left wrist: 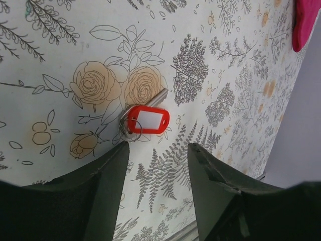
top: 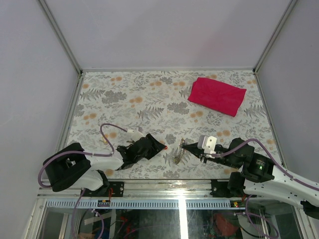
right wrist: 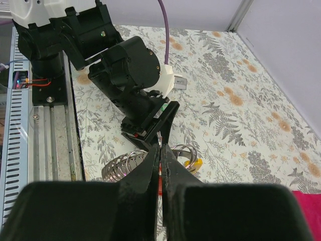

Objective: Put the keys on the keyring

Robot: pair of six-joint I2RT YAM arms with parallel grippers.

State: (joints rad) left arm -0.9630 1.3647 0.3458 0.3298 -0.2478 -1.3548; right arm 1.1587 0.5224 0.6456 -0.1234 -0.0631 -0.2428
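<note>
One key [left wrist: 148, 119], white-labelled, left-wrist and top views

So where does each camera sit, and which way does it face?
Top: overhead behind the arms, looking down at the table; left arm and right arm show.
Left wrist: on the left arm, facing down at the red-tagged key; its open left pincer shows.
Right wrist: on the right arm, facing the left arm over the keyring; its shut right pincer shows.
Shared: top and left wrist views both show the red cloth.
</note>
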